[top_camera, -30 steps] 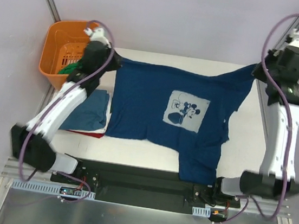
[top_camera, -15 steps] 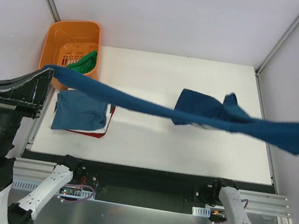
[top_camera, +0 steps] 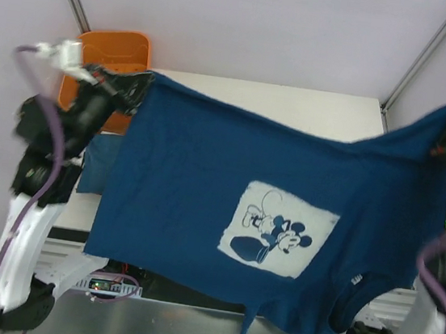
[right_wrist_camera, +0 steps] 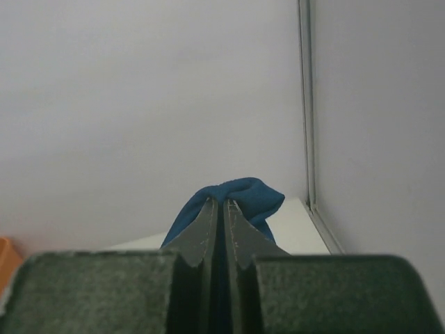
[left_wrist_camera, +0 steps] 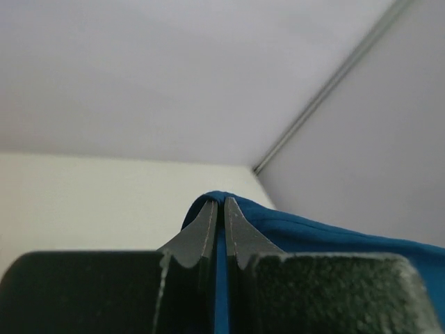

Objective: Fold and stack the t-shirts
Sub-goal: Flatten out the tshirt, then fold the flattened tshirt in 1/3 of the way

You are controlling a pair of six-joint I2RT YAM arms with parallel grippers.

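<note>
**Top external view:** set high above the near edge, facing down over the table (top_camera: 296,103); the blue t-shirt (top_camera: 189,179) hangs close beneath the lens.
**Left wrist view:** sights closely along the left gripper (left_wrist_camera: 217,209) toward the far right corner post (left_wrist_camera: 327,83).
**Right wrist view:** sights closely along the right gripper (right_wrist_camera: 220,209) toward the far edge.
All three views share the blue t-shirt and that post.

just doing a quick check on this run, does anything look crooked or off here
Nothing spilled or damaged. The navy t-shirt hangs askew in the air between the left gripper and right gripper: its print tilts, and its lower right part is bunched and droops lowest.
</note>
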